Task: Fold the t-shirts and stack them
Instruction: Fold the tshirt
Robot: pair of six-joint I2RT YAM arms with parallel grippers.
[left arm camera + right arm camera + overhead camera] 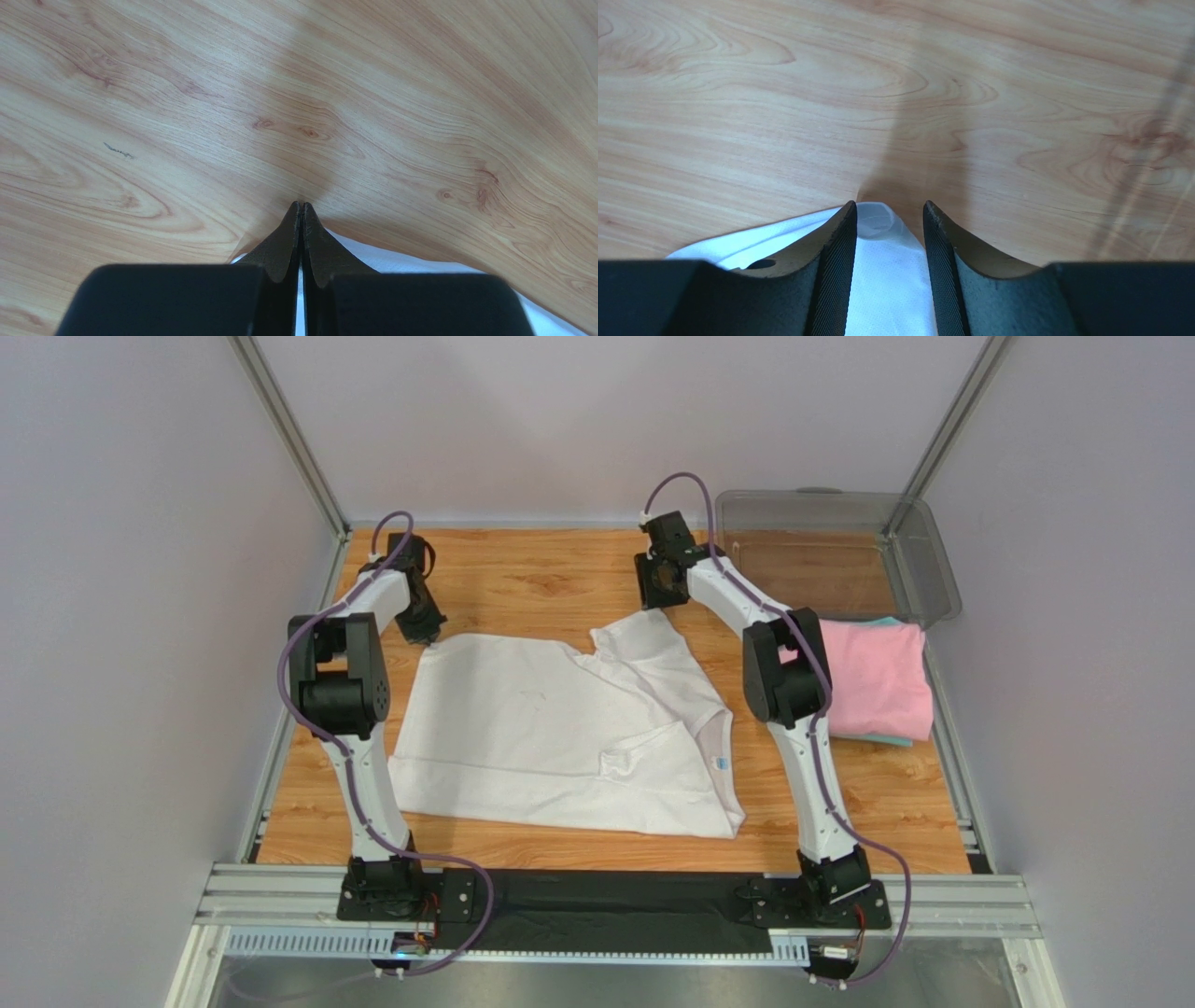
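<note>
The white t-shirt lies spread in the middle of the wooden table, its right side folded over, with a small blue tag. My left gripper is at its far left corner. In the left wrist view this gripper is shut, and the white cloth rises to its fingers. My right gripper is at the shirt's far tip. It is open with the cloth tip between its jaws. A folded pink t-shirt lies at the right on a teal one.
A clear plastic bin stands at the far right corner. Metal frame posts and grey walls enclose the table. Bare wood lies beyond both grippers.
</note>
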